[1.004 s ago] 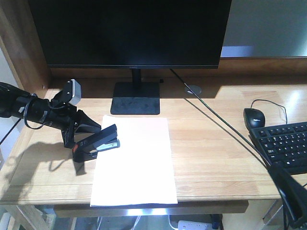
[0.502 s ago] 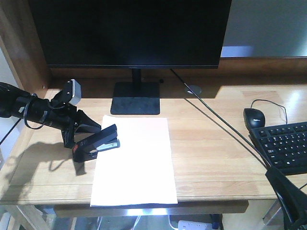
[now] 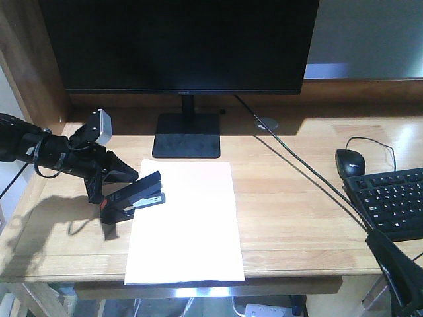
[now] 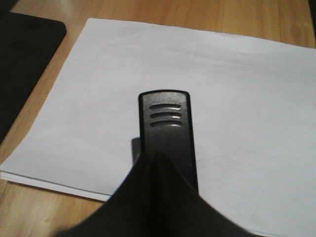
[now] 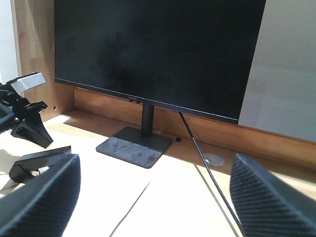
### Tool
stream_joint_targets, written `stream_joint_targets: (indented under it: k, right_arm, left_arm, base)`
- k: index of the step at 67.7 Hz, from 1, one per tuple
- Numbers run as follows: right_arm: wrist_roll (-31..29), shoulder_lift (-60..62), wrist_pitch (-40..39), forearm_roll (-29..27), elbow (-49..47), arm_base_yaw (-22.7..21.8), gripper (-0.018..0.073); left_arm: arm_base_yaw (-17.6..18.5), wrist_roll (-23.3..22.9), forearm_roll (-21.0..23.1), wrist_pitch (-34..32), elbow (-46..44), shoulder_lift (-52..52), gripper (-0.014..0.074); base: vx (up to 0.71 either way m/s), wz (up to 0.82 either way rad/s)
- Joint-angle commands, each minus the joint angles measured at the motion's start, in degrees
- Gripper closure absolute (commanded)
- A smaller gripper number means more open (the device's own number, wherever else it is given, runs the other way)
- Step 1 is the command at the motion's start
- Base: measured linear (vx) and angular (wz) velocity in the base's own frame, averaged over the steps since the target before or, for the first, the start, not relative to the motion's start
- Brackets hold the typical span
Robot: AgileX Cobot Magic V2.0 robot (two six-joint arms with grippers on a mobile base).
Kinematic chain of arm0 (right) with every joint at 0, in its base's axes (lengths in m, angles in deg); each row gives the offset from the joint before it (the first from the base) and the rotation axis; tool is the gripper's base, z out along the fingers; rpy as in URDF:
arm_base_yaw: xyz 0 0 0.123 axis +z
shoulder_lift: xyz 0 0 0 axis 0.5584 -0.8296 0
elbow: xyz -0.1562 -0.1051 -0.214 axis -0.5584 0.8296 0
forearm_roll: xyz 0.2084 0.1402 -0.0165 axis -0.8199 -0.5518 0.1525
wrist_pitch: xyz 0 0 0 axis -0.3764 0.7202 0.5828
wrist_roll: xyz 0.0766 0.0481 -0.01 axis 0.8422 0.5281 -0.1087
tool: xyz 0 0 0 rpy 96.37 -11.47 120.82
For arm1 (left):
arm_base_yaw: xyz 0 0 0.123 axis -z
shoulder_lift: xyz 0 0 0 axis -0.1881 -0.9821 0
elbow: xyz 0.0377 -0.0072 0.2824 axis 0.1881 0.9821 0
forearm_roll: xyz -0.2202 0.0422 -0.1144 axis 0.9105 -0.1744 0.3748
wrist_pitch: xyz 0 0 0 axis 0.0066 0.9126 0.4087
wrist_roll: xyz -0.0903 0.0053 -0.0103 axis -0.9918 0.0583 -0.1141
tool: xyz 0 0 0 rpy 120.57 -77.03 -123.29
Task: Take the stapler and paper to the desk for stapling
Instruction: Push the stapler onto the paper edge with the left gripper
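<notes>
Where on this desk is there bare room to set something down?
Bare wood lies between the white paper sheet and the black keyboard, crossed diagonally by a black cable. A smaller patch lies left of the paper, near the front edge. It is crowded around the black stapler by the left end effector.

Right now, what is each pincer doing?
Left pincer: closed on nothing, by the stapler, over the edge of the paper.
Right pincer: open, holding nothing.
</notes>
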Motion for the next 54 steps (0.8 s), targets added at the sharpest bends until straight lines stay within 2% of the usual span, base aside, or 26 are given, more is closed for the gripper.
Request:
stream_joint_targets:
  k: [1, 21, 39, 54]
  right_arm:
    - [-0.26, -0.37, 1.26, 2.70, -1.56, -0.18, -0.0022]
    - [-0.26, -0.37, 1.26, 2.70, -1.56, -0.18, -0.0022]
    - [-0.26, -0.37, 1.26, 2.70, -1.56, -0.18, -0.0022]
    - [-0.26, -0.37, 1.26, 2.70, -1.56, -0.18, -0.0022]
  left_arm:
    - [0.17, 1.07, 3.26, 0.11, -1.40, 3.45, 0.0603]
    - [0.34, 1.07, 4.62, 3.39, -1.40, 3.45, 0.0603]
    - [1.99, 1.07, 4.67, 2.38, -1.40, 3.31, 0.0603]
    - [3.65, 0.94, 2.58, 1.02, -1.40, 1.95, 0.0603]
  base:
    - [0.00, 0.00]
    - [0.00, 0.00]
    - [0.00, 0.00]
    - [0.00, 0.00]
